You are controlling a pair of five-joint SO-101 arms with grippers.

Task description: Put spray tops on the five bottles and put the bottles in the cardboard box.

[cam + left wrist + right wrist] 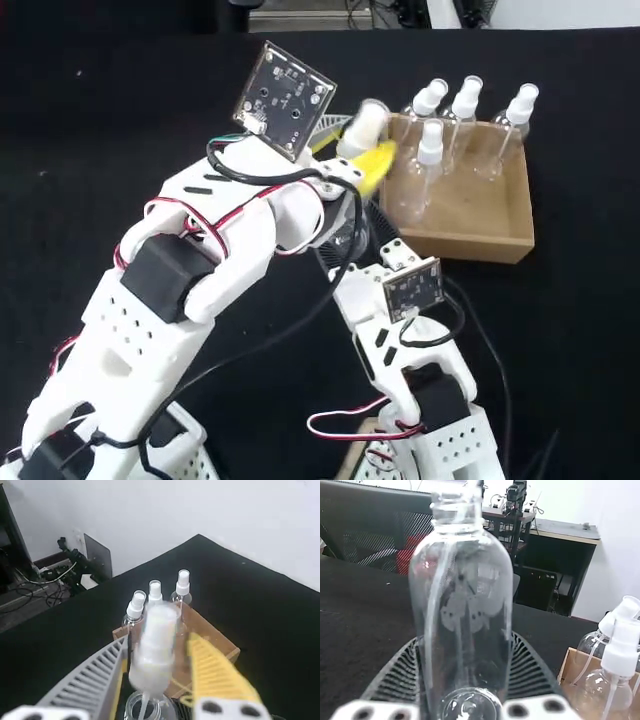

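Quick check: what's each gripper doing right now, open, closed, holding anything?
Left gripper: opening, letting go of a spray top, just above the bottle's neck.
Right gripper: closed on the uncapped bottle.

White perforated plastic shells (150,340), black servo blocks (165,275), red and black wiring (240,175), square circuit boards (285,100) mounted at wrists, ribbed yellow finger (215,680), ribbed grey finger (85,690)

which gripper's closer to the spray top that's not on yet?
Left. The left gripper is letting go of the spray top; the right gripper is below it, gripping the bottle.
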